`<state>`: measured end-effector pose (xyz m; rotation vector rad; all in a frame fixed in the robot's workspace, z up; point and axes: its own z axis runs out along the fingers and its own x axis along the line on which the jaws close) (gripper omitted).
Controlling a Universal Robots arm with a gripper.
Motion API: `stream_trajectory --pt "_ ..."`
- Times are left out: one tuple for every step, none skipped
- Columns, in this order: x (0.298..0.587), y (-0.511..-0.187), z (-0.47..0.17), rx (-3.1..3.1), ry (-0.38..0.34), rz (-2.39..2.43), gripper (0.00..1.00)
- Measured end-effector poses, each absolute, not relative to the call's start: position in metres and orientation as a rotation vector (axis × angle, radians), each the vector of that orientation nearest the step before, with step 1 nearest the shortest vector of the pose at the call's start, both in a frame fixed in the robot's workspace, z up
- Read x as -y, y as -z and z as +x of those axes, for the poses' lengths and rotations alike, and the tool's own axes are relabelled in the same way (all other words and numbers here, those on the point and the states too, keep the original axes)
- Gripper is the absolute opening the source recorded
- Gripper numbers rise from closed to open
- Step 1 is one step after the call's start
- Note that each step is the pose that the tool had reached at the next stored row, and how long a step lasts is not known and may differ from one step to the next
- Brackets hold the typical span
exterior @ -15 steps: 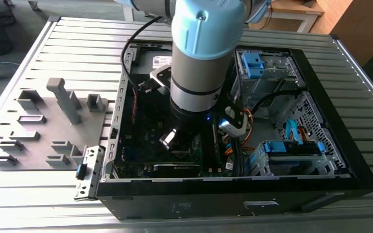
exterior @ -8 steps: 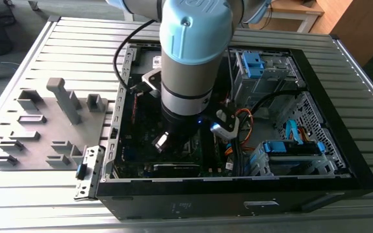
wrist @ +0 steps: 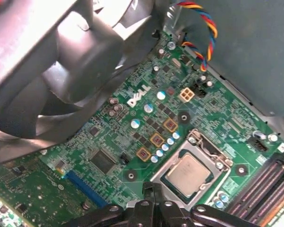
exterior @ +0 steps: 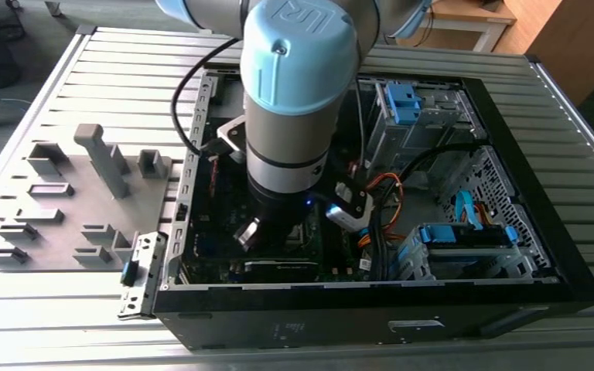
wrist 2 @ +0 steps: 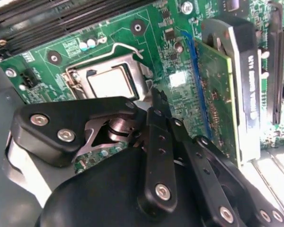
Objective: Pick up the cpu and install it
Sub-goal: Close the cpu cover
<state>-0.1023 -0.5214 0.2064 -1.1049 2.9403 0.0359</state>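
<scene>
One cpu (wrist: 188, 176) seated in socket; claw (wrist: 154, 201) just beside, closed, empty; slatted table (exterior: 70, 325).

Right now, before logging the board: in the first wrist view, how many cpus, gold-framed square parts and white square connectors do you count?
cpu: 1
gold-framed square parts: 3
white square connector: 1
Total: 5

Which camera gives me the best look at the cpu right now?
The first wrist view: the cpu lies flat in the motherboard socket, its whole face unobstructed. In the second wrist view the cpu is glare-washed, with the gripper beside it. In the exterior view the arm blocks most of it.
</scene>
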Motion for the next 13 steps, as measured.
stream_trajectory --pt "0.5216 -0.2052 -0.1032 -2.940 -0.036 -1.105 0.11" --pt "0.5217 -0.2040 -0.1046 -2.940 -0.036 -1.105 0.11" --pt "0.5220 -0.2031 -0.1061 -2.940 -0.036 -1.105 0.11" --pt "0.5224 -0.2022 -0.1078 -2.941 -0.036 -1.105 0.11" --pt "0.5229 -0.2013 -0.1090 -2.940 -0.036 -1.105 0.11" --pt "0.5237 -0.2007 -0.1098 -2.940 -0.036 -1.105 0.11" --pt "0.5245 -0.2001 -0.1102 -2.941 -0.035 -1.105 0.11" --pt "0.5252 -0.1993 -0.1105 -2.941 -0.035 -1.105 0.11" --pt "0.5255 -0.1984 -0.1106 -2.941 -0.035 -1.105 0.11" --pt "0.5257 -0.1976 -0.1108 -2.941 -0.035 -1.105 0.11" --pt "0.5257 -0.1968 -0.1108 -2.941 -0.035 -1.105 0.11" --pt "0.5257 -0.1960 -0.1108 -2.941 -0.034 -1.106 0.11" --pt "0.5256 -0.1954 -0.1108 -2.940 -0.034 -1.106 0.11"
